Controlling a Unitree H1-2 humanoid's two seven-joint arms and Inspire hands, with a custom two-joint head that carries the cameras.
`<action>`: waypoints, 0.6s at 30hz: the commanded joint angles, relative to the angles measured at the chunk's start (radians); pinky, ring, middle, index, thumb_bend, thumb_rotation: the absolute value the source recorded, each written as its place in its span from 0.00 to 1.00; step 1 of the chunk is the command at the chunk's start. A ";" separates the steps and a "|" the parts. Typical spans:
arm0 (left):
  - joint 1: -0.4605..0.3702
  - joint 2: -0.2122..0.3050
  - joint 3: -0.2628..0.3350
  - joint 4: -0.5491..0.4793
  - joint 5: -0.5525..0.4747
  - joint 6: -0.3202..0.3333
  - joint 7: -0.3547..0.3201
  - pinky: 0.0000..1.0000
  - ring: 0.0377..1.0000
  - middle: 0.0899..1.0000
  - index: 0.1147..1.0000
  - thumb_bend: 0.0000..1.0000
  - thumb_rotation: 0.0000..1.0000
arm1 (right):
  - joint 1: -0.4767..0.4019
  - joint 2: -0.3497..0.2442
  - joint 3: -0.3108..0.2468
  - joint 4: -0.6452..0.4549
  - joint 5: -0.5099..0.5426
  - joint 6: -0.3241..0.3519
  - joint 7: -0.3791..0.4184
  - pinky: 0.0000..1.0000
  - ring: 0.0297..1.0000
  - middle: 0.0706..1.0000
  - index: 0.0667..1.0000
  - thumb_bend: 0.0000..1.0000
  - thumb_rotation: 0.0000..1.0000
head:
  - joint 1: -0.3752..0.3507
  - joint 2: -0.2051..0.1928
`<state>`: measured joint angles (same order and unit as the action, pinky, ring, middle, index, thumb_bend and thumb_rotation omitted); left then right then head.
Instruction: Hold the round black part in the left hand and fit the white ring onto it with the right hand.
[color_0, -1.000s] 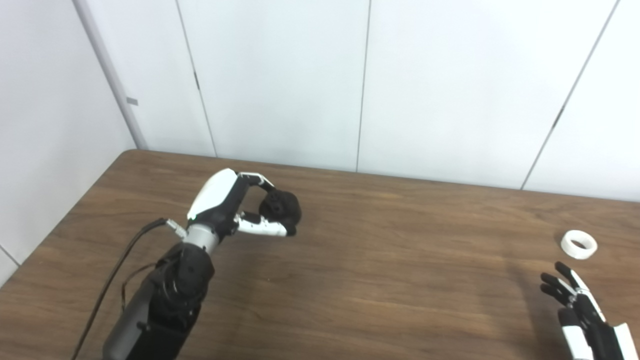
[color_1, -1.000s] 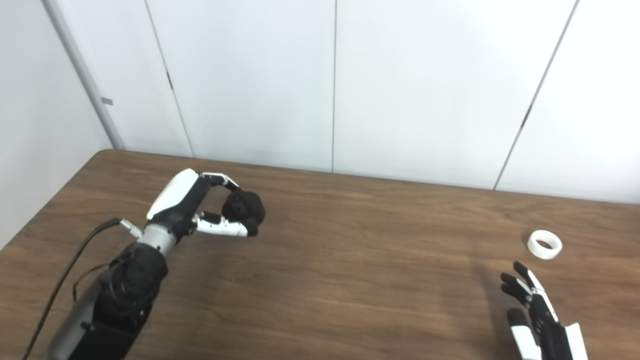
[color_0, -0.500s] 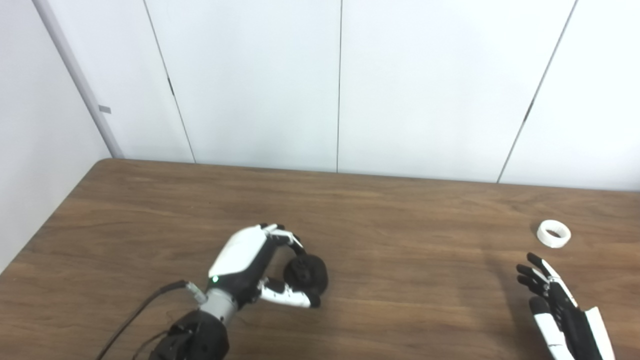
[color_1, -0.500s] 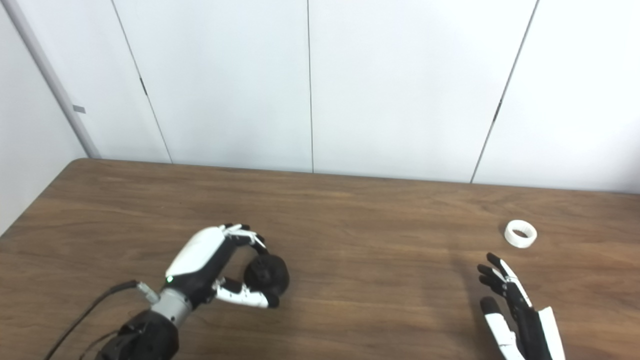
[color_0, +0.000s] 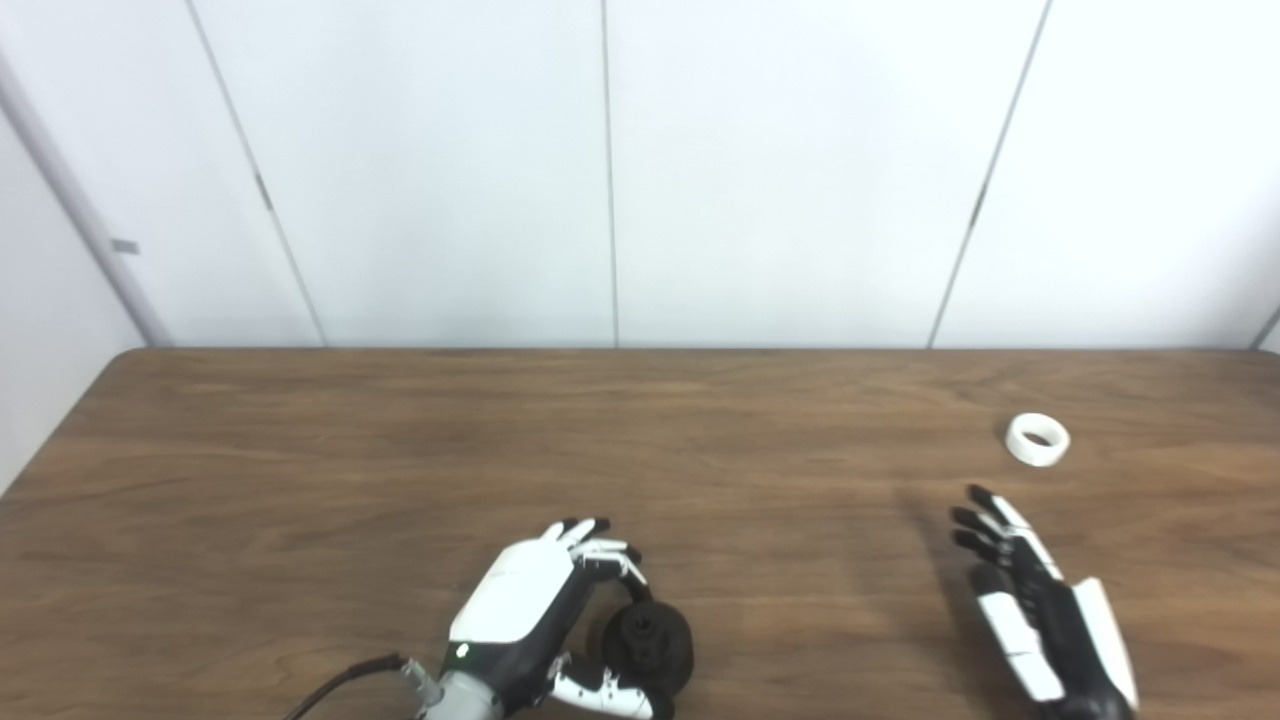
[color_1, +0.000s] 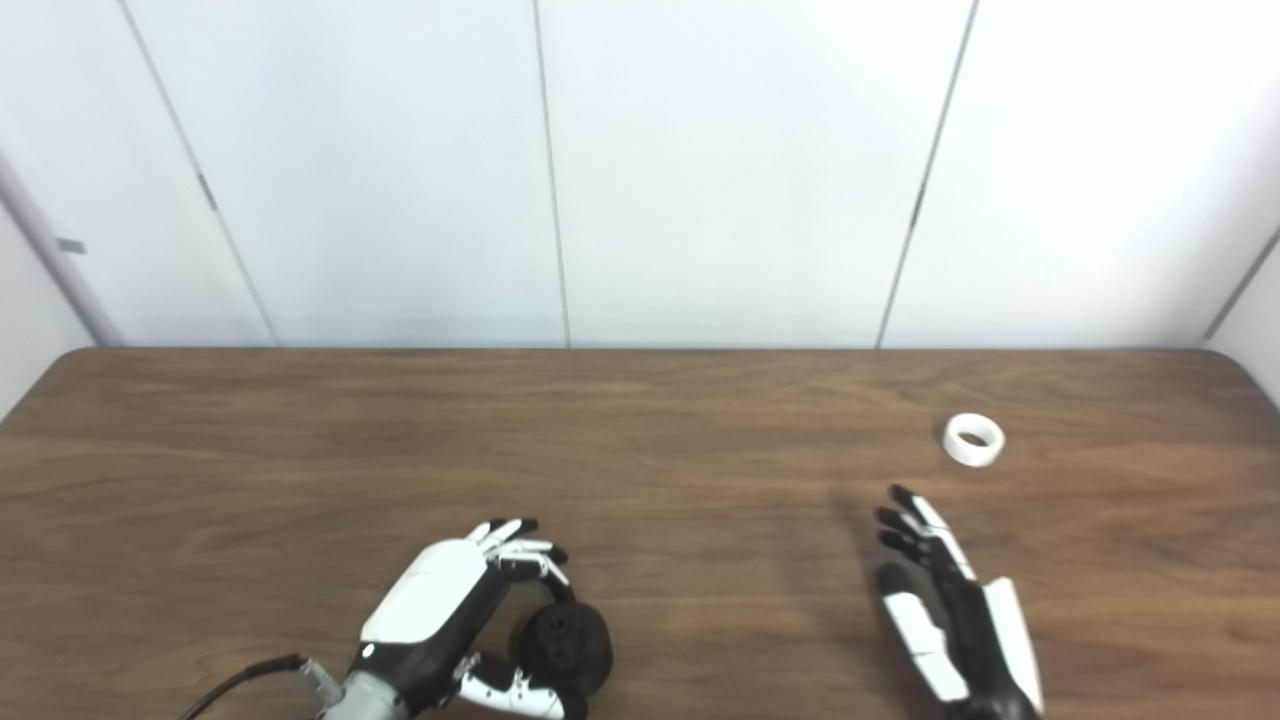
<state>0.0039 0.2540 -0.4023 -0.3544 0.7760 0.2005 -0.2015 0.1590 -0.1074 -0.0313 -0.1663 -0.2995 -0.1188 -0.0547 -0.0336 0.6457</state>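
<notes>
My left hand (color_0: 545, 625) is shut on the round black part (color_0: 652, 642), held between fingers and thumb low at the front edge of the wooden table (color_0: 400, 450). It also shows in the right eye view (color_1: 565, 645). The white ring (color_0: 1037, 439) lies flat on the table at the far right. My right hand (color_0: 1040, 610) is open and empty, fingers stretched out, a hand's length nearer to me than the ring and slightly left of it.
White wall panels (color_0: 600, 170) stand right behind the table's far edge. The table's left corner (color_0: 130, 360) and right corner (color_1: 1215, 355) are in view.
The camera has swung right and levelled out. My left hand has drawn back toward me with the black part in it. My right hand has come no nearer to the ring.
</notes>
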 joint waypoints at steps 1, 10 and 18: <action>-0.004 -0.007 0.000 -0.011 0.017 -0.036 0.022 1.00 0.95 0.79 0.42 0.52 0.05 | 0.060 0.056 0.026 0.025 -0.005 0.015 -0.020 0.85 0.80 0.83 0.90 0.52 1.00 | -0.003 0.005; 0.027 -0.020 -0.009 0.016 0.071 -0.065 0.027 1.00 0.95 0.80 0.42 0.52 0.06 | 0.059 0.047 0.048 -0.007 -0.026 0.052 -0.030 0.84 0.79 0.83 0.90 0.50 1.00 | -0.009 0.030; 0.051 -0.019 -0.012 0.056 0.115 -0.103 0.063 1.00 0.94 0.80 0.42 0.52 0.06 | 0.060 0.025 0.071 -0.034 -0.065 0.078 -0.030 0.79 0.79 0.82 0.87 0.49 1.00 | -0.010 0.051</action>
<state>0.0487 0.2299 -0.4101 -0.3106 0.8636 0.1022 -0.1346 0.1658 -0.1010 0.0152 -0.1935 -0.3585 -0.0558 -0.1015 -0.0414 0.6934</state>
